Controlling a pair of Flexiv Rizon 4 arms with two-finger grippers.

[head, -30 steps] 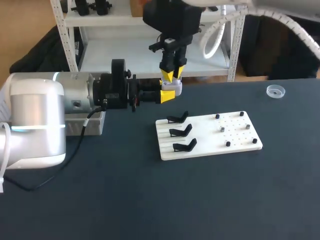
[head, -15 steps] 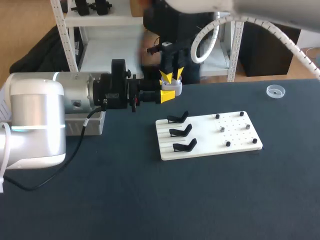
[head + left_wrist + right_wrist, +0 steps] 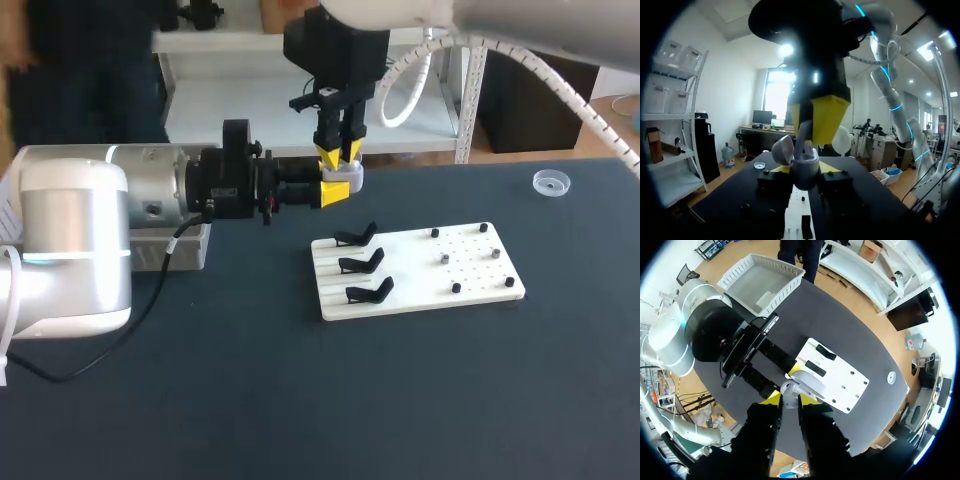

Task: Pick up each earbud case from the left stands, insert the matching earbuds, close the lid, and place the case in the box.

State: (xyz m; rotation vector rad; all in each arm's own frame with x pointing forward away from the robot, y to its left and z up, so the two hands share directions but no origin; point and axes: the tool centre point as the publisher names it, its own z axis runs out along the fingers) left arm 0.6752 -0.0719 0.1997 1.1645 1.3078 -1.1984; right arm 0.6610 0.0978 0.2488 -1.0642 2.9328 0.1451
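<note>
1. Earbud case [image 3: 344,176], lid open, is held in the air over the rear of the table [image 3: 250,400]. Left gripper [image 3: 331,191] is clamped on it.
2. Right gripper [image 3: 338,153] is directly above the case. Cannot tell its grip.
3. Risk: an off-centre push tilts the case in the clamp, and an earbud drops.

One case [image 3: 345,176], three stands [image 3: 362,262], one board [image 3: 480,285], maybe six earbuds [image 3: 444,257].

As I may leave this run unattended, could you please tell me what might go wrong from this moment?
The right gripper hangs just above the earbud case, which is held by the fingers of the left gripper; a misaligned descent might knock it loose. The lid stands open, so anything poorly seated inside could fall out if the case tilts.
</note>
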